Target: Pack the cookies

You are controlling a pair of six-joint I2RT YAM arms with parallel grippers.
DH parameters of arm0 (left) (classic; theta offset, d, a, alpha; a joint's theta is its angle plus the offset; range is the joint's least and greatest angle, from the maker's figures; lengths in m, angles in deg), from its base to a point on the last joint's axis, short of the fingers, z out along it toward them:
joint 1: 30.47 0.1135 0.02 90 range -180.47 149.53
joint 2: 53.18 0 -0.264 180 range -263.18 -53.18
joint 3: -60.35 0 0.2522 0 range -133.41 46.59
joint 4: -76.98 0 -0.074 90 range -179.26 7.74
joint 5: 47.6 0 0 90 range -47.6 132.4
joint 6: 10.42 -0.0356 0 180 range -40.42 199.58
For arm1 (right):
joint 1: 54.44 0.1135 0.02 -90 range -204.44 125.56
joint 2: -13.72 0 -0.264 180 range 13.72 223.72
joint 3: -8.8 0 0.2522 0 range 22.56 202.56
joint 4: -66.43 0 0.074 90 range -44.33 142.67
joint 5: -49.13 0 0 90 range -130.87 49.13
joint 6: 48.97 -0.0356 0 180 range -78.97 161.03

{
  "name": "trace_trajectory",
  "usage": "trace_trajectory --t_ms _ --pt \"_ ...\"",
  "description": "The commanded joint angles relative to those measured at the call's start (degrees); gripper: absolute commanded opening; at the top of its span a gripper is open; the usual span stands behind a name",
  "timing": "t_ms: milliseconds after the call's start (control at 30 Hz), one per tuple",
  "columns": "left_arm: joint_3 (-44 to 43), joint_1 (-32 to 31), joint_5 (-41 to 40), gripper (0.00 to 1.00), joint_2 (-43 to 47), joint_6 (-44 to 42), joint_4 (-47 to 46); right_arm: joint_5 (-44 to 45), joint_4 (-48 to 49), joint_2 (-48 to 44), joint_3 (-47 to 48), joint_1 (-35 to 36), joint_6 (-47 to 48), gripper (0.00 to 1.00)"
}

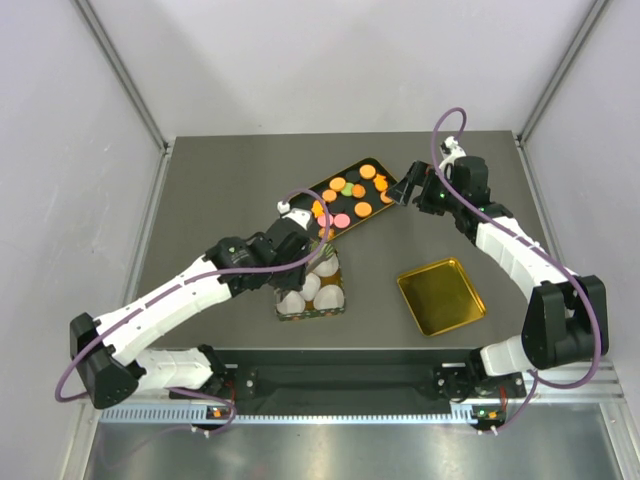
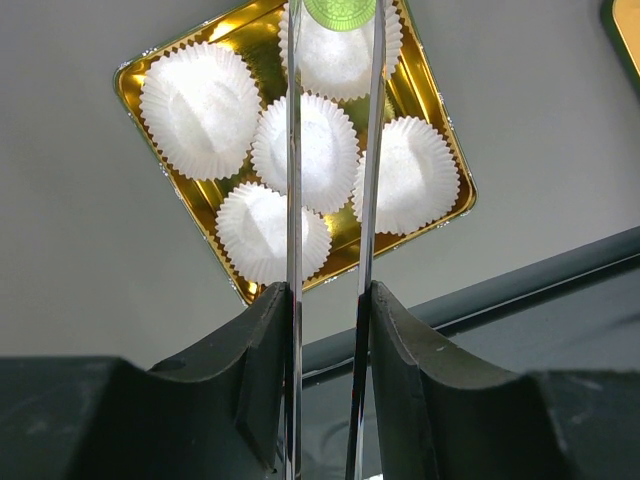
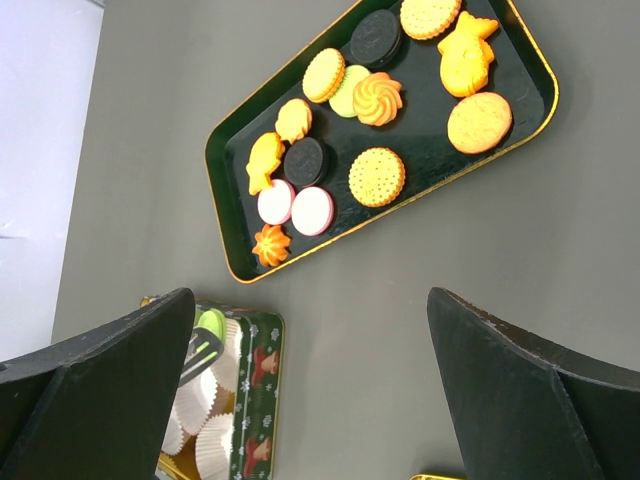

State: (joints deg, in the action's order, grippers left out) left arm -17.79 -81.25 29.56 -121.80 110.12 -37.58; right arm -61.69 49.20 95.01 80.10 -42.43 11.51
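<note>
The left claw (image 2: 336, 22) over the tin (image 2: 135, 78); a sloppy drop is the risk
Its thin blades are clamped on a green cookie (image 2: 340, 10) by the edges, above the white paper cups (image 2: 195, 110); let go off-centre, it may catch a cup's frill, tip it, or slip between cups; the right claw (image 3: 310, 310) gapes wide, empty, by the tray (image 3: 230, 200) holding the other cookies (image 3: 377, 177).

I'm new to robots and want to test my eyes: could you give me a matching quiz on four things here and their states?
1 green cookie
2 paper cups
3 right hand
4 black tray

a wide open
b pinched in the left hand
c sitting in the gold tin
d carrying the loose cookies

Pairs: 1-b, 2-c, 3-a, 4-d
</note>
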Motion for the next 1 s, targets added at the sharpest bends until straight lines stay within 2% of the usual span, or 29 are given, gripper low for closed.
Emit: trace_trajectory --t_ms 0,733,967 --pt "0.6 -0.5 0.4 0.36 2.0 0.8 0.5 0.3 0.8 0.3 3.0 0.6 1.3 1.00" --pt "1.5 -0.7 1.4 0.38 2.2 0.9 1.0 0.2 0.7 0.7 3.3 0.6 1.4 1.00" --pt "1.4 -0.6 1.2 0.43 1.2 0.7 -0.3 0.3 0.7 0.5 3.2 0.6 1.4 1.00"
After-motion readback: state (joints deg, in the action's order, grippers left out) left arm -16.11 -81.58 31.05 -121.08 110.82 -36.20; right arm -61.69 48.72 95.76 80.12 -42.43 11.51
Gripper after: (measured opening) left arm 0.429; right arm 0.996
